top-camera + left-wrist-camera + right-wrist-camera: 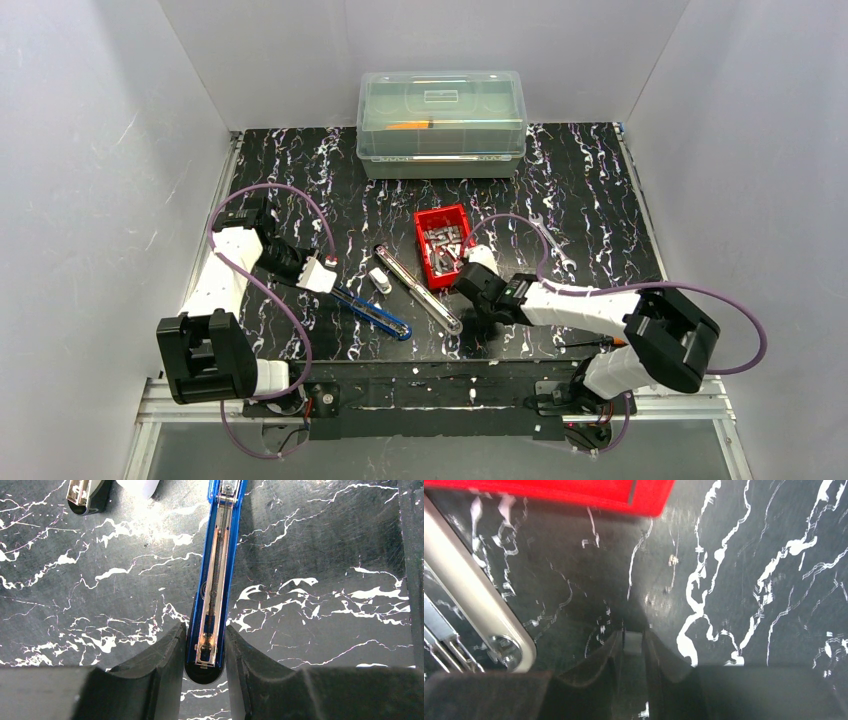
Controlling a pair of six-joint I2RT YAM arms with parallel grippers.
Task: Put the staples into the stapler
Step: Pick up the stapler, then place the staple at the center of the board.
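A blue stapler (pixel 372 313) lies opened on the black marbled table, its magazine channel and spring (pixel 216 575) facing up. My left gripper (pixel 333 287) is shut on the stapler's rear end (pixel 205 652), one finger on each side. A red bin (pixel 443 240) holds several silvery staples (pixel 445 245). My right gripper (pixel 466 283) hovers low over the table just in front of the bin (pixel 549 492). Its jaws are shut on a small grey staple strip (pixel 633 643).
A second, grey stapler (pixel 418 288) lies opened between the two grippers; its end shows in the right wrist view (pixel 479 605). A small white and metal piece (pixel 380 280) lies near the blue stapler. A wrench (pixel 551 241) lies right of the bin. A clear lidded box (pixel 441 122) stands at the back.
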